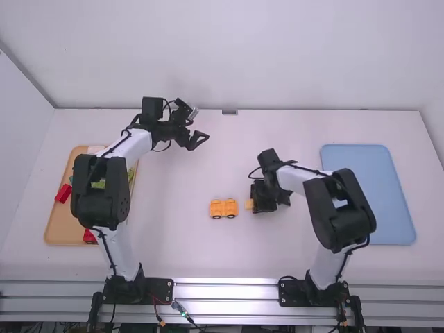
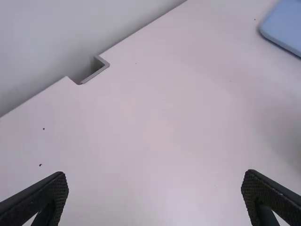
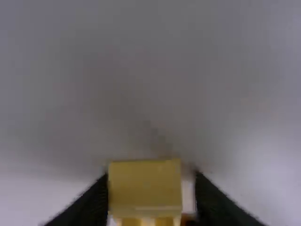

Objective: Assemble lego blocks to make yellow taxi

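A yellow-orange block assembly (image 1: 223, 208) with dark wheels stands on the table, left of my right gripper (image 1: 255, 201). That gripper is low over the table, and a smaller yellow block (image 1: 249, 205) pokes out at its left side. In the right wrist view, my right gripper (image 3: 151, 200) is opening around the yellow block (image 3: 145, 186), whose lower part runs out of view. My left gripper (image 1: 200, 141) is over the far left part of the table, away from the blocks; in the left wrist view the left gripper (image 2: 155, 181) is open with nothing between its fingers.
A wooden tray (image 1: 64, 241) with red, green and other blocks lies at the left, partly under the left arm. At the right lies a blue tray (image 1: 388, 208), with the right arm reaching past its left edge. A small notch (image 1: 229, 112) interrupts the table's far edge.
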Motion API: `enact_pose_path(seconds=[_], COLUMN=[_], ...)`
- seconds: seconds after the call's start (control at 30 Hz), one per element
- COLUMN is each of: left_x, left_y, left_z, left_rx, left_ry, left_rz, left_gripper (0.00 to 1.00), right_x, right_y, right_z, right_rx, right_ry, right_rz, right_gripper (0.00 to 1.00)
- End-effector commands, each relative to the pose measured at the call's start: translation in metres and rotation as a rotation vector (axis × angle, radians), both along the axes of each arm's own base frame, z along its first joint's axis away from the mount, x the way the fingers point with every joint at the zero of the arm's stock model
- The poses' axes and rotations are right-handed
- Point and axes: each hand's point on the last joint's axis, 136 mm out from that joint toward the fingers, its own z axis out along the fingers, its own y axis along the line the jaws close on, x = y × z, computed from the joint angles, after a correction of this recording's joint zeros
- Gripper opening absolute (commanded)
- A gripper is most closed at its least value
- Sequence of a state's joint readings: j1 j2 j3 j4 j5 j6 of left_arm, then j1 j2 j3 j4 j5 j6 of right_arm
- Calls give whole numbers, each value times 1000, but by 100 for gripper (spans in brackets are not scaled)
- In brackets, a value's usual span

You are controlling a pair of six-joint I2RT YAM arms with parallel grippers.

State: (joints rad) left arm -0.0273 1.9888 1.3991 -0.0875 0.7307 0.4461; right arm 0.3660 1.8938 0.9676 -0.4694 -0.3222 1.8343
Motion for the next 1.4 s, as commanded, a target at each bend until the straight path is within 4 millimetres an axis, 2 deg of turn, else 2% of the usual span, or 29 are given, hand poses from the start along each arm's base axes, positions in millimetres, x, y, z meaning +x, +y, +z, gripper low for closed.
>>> enact_pose_path(seconds=[0.0,0.03,0.07,0.13,0.23,0.4,0.6,0.67,0.7,0.73,0.8,0.9,0.93,0.97,1.03,1.07,1.2,1.37], left_x=[-1,-2,-2,-2,-3,-3,-3,-3,-3,-3,-3,-3,-3,-3,-3,-4,-6,-17], left_y=[1,1,1,1,-1,-2,-2,-2,-2,-2,-2,-2,-2,0,0,-3,-4,-6], left_z=[-6,-6,-6,-6,-6,-6,-6,-6,-6,-6,-6,-7,-7,-7,-7,-7,-9,-16], left_rx=[0,0,0,0,0,-1,0,0,0,0,-1,0,0,-1,0,-1,0,0], left_ry=[7,9,9,11,12,12,12,12,12,12,14,15,16,16,15,15,31,84], left_rz=[-12,-12,-12,-12,-16,-17,-17,-18,-19,-18,-18,-19,-18,-14,-14,-20,-23,-43], left_gripper=[99,99,99,99,99,99,99,99,99,99,99,99,99,99,99,99,99,99], right_x=[-12,-9,-7,-4,4,23,59,76,88,90,106,112,115,117,120,121,136,144], right_y=[-13,-14,-11,-11,-11,-13,-16,-14,-10,-8,1,4,3,3,4,3,-11,-13], right_z=[-13,-12,-12,-10,-4,22,77,102,121,126,162,187,196,202,209,210,204,203], right_rx=[-39,-31,-16,1,28,78,150,184,218,225,270,254,218,187,136,95,-109,-190], right_ry=[34,18,7,-12,-37,-64,-201,-313,-414,-440,-655,-838,-926,-1011,-1133,-1209,-1273,-1246], right_rz=[3,25,41,66,105,187,424,571,690,722,982,1260,1425,1579,1814,1984,2385,2464], right_gripper=[73,86,93,99,99,99,99,99,99,99,99,99,96,83,82,99,99,99])
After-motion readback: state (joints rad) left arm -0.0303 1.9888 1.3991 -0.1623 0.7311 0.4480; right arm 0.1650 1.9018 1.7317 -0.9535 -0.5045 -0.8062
